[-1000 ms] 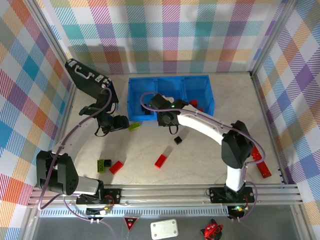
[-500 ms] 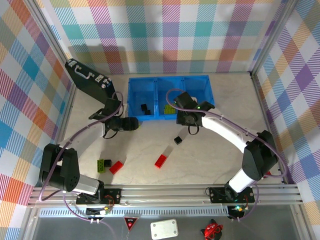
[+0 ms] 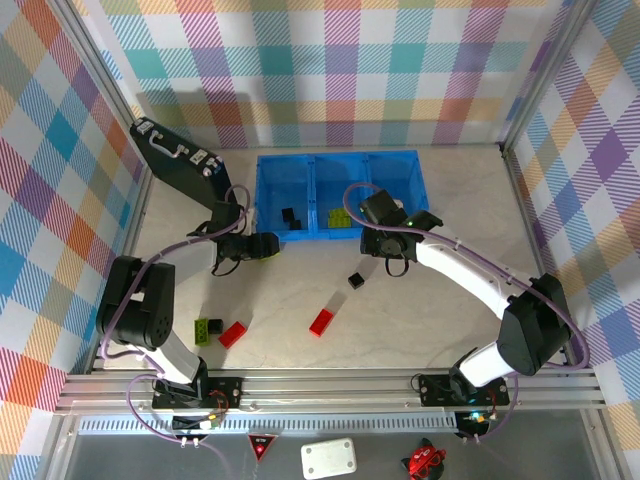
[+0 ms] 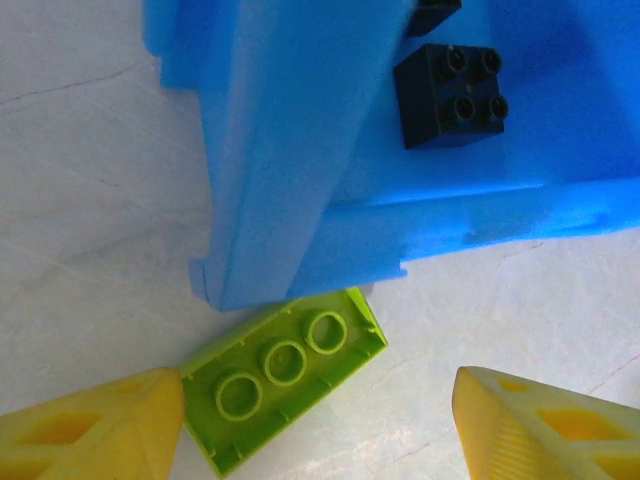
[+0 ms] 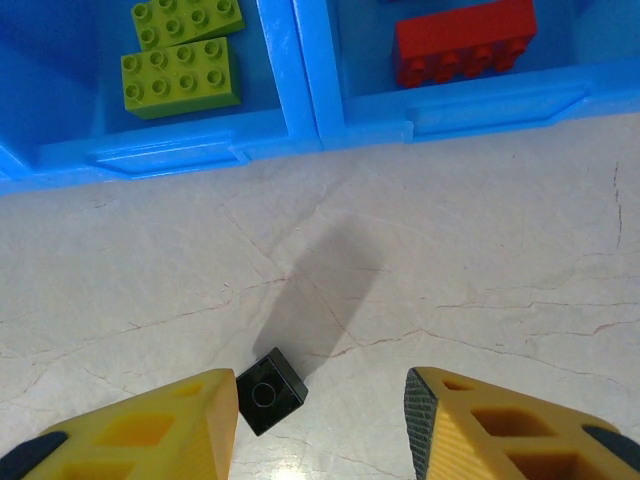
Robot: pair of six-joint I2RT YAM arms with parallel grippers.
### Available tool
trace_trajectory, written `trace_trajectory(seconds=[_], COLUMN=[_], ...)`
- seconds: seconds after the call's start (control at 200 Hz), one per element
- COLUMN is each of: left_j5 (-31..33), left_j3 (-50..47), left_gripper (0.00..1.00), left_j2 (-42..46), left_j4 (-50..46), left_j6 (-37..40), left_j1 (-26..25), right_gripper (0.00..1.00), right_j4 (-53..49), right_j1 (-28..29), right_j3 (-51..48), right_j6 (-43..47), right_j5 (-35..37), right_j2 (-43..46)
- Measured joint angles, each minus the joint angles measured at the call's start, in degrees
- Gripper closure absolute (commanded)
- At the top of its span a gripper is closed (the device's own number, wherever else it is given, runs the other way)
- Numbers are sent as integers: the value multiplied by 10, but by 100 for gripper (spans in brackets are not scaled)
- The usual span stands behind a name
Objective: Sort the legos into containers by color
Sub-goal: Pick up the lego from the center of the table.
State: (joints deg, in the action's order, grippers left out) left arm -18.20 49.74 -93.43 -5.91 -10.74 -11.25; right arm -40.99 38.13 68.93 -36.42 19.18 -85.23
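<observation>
Right arm has been swung rightward, off the middle compartment. Right jaws are spread and empty, a black lego just beside one finger on the pale veined surface. Left jaws are released around a lime lego, three rings showing, at the blue tray corner. Lime legos are binned middle, red right, black left. Plaid walls are seen.
</observation>
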Motion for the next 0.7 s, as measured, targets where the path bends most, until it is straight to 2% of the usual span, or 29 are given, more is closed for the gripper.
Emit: trace_trajectory(seconds=[0.7], left_j5=[-39], left_j3=[3], left_gripper=[27], left_j2=[-39], left_j4=[40], left_j6=[-29], left_j1=[13], right_gripper=[51], right_j4=[-2], right_j1=[0], right_j3=[0], right_j6=[-1], right_j5=[0], right_j2=[2])
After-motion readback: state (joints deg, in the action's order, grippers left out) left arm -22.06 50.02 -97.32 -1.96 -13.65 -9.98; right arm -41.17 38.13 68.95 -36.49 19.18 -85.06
